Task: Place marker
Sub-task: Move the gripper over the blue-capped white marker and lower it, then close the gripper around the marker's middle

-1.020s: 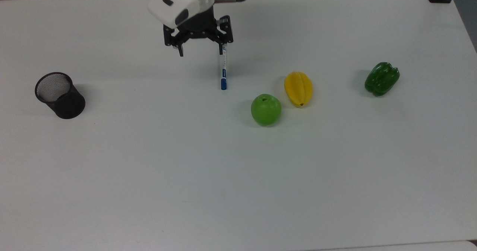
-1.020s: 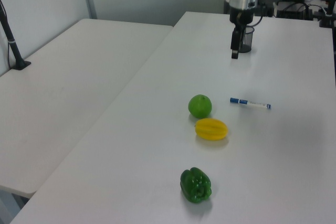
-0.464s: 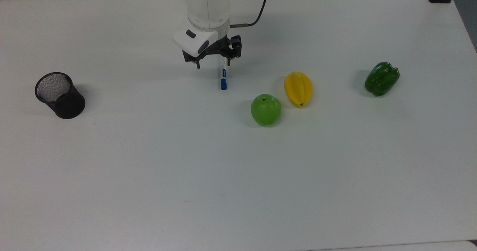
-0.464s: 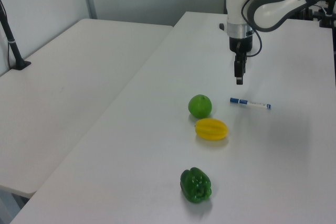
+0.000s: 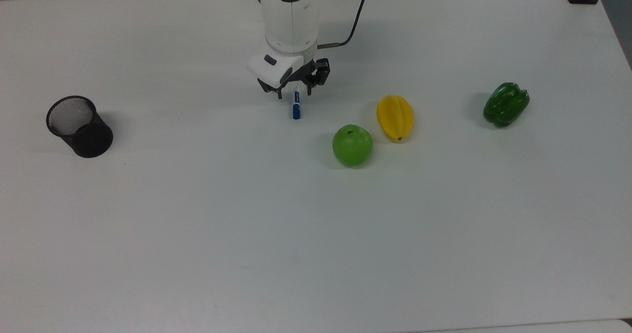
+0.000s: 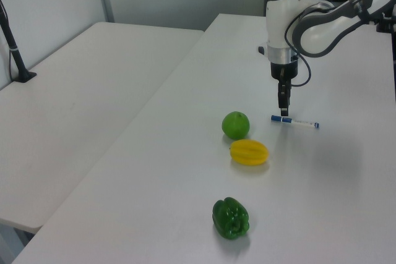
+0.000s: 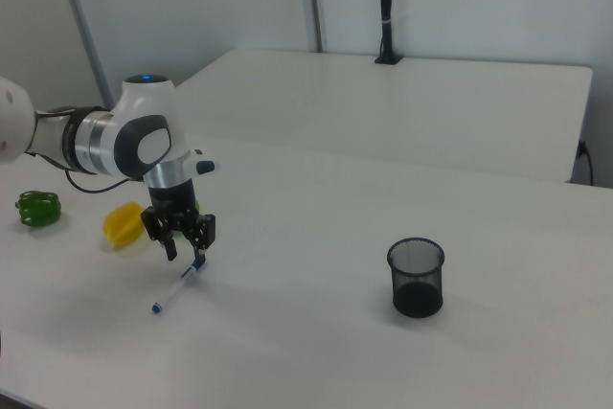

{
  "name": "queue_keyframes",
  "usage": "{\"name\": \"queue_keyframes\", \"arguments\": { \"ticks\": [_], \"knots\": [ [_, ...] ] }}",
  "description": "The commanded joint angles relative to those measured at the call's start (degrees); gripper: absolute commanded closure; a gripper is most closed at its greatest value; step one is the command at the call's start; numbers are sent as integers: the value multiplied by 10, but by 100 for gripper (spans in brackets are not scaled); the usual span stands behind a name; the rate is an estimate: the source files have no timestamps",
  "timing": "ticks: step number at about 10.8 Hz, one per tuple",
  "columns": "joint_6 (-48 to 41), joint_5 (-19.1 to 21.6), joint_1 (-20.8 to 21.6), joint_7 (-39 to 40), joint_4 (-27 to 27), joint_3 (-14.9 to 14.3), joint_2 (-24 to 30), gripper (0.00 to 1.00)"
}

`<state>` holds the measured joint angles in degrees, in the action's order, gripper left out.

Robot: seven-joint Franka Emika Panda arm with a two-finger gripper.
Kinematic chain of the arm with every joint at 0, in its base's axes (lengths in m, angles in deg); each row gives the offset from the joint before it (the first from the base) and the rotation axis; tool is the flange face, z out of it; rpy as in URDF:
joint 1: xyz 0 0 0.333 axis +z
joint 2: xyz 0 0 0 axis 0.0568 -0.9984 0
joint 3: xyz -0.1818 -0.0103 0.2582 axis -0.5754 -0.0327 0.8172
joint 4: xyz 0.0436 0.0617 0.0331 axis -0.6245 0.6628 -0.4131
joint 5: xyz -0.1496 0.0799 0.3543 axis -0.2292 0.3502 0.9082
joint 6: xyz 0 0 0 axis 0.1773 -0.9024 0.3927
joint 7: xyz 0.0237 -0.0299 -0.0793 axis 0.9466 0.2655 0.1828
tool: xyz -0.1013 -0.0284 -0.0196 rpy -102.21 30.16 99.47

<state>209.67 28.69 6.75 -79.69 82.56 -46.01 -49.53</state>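
Overhead plus two opposing side views

I am seeing the gripper (image 5: 295, 94) covering the marker's (image 5: 296, 106) far end in the top view.

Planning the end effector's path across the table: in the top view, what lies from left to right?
Black mesh cup → marker, lying under the end effector → green apple → yellow star fruit → green bell pepper.
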Motion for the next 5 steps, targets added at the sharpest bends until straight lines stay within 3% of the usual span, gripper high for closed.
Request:
{"name": "queue_keyframes", "arguments": {
  "ticks": [1,3,5],
  "knots": [
    [30,-35,5,1,21,-1,-6,37],
    [47,-45,5,-18,34,3,-6,37],
    [50,-51,5,-21,39,5,-6,49]
  ]
}}
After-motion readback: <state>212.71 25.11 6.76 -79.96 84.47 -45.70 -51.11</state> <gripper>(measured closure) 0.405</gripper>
